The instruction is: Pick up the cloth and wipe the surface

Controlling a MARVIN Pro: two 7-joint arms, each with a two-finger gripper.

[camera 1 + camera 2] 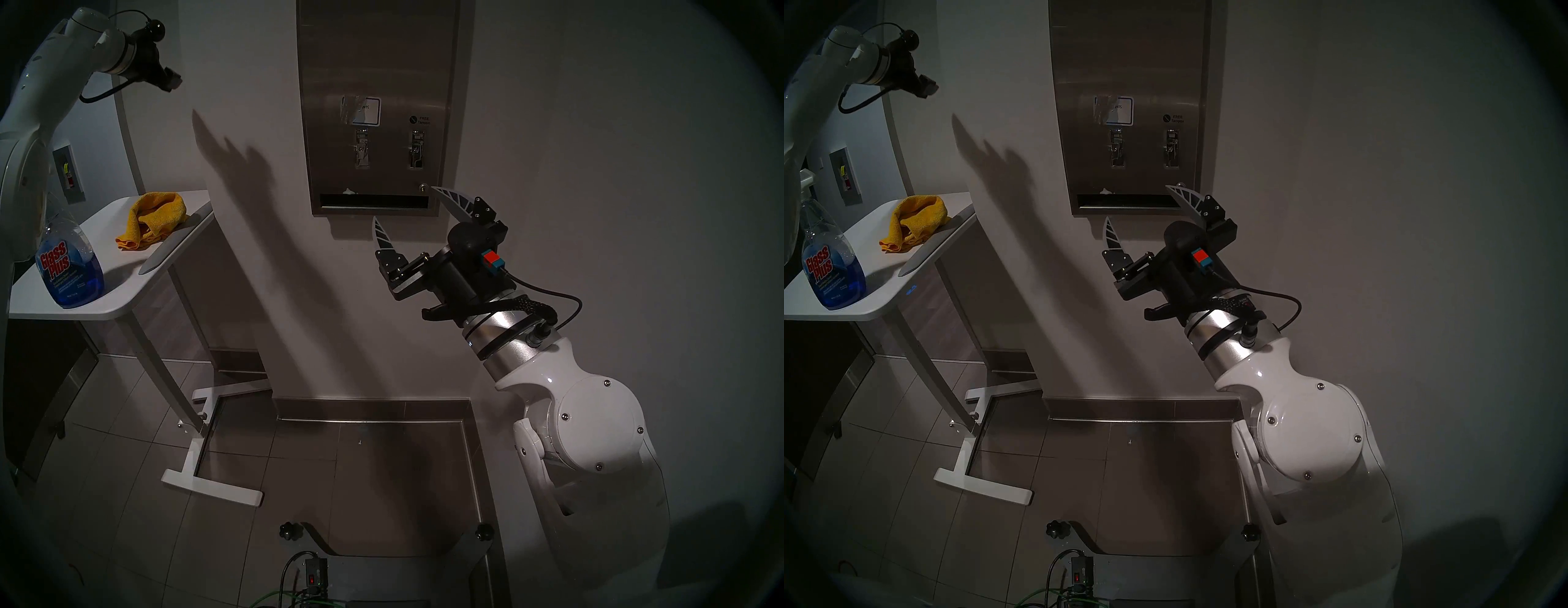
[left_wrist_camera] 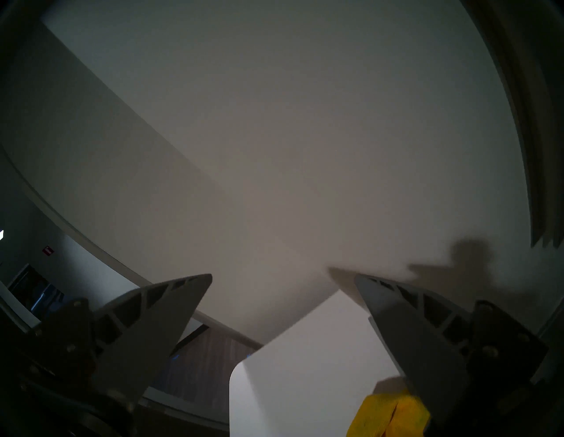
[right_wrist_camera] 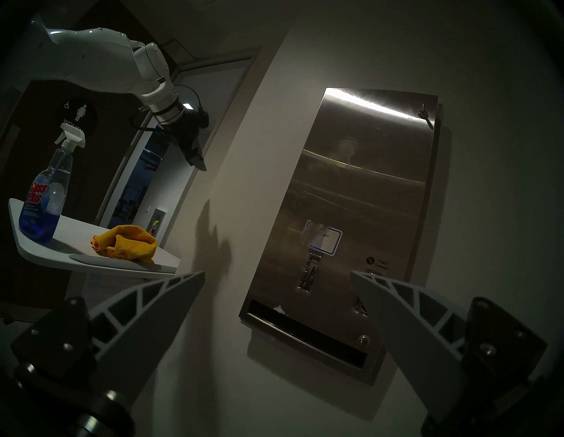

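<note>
In the head views the top of the steel dispenser (image 1: 377,63) is cut off by the upper edge. The writing on its white-blue label (image 1: 362,111) is too small to read. At the left edge, the spray bottle (image 1: 70,263) loses its trigger head behind the left arm (image 1: 34,85). In the left wrist view, lower right, the yellow cloth (image 2: 393,416) runs off the bottom edge, partly behind a finger (image 2: 421,335).

Off to my side: a table and a bottle.
A blue Glass Plus spray bottle (image 1: 70,265) stands upright near the front edge of the white table (image 1: 114,293), above the tiled floor (image 1: 339,467).
</note>
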